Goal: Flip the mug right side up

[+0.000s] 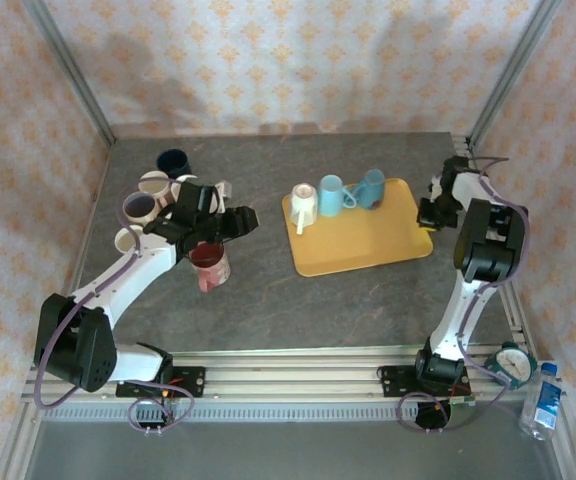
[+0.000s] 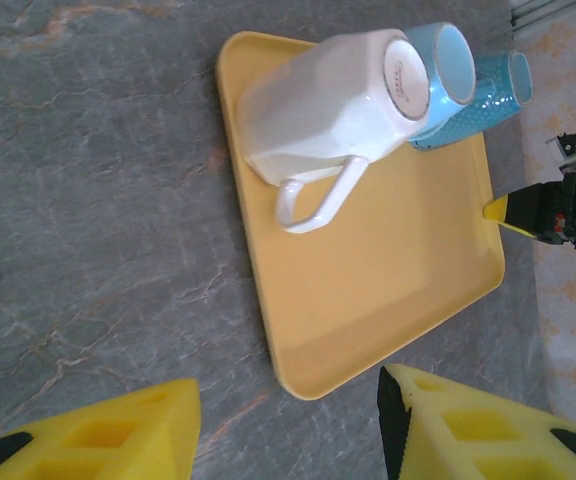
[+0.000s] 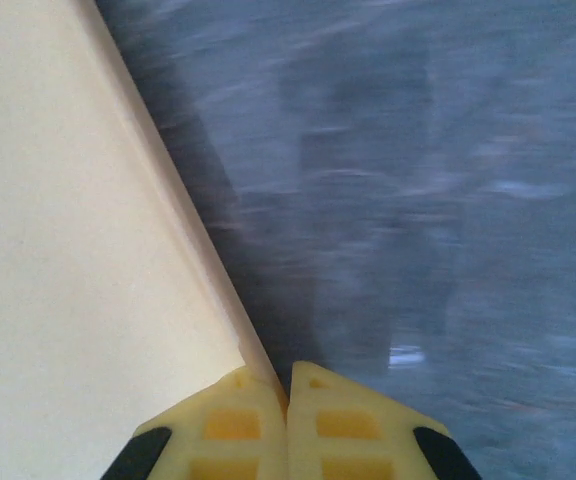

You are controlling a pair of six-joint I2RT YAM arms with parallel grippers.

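Nearest from above, a rail (image 1: 298, 372) carries both arms at the edge of a grey stone worktop (image 1: 298, 300) boxed in by patterned walls (image 1: 298, 60). Over a red mug (image 1: 208, 268) the left gripper (image 1: 246, 218) points toward the yellow tray (image 1: 368, 245); the right gripper (image 1: 426, 214) sits at its far side.

Left wrist: jaws apart and empty above the worktop. The white mug (image 2: 318, 115) is on the tray, base showing, against two blue mugs (image 2: 458, 85).

Right wrist: jaws together at the tray's rim.
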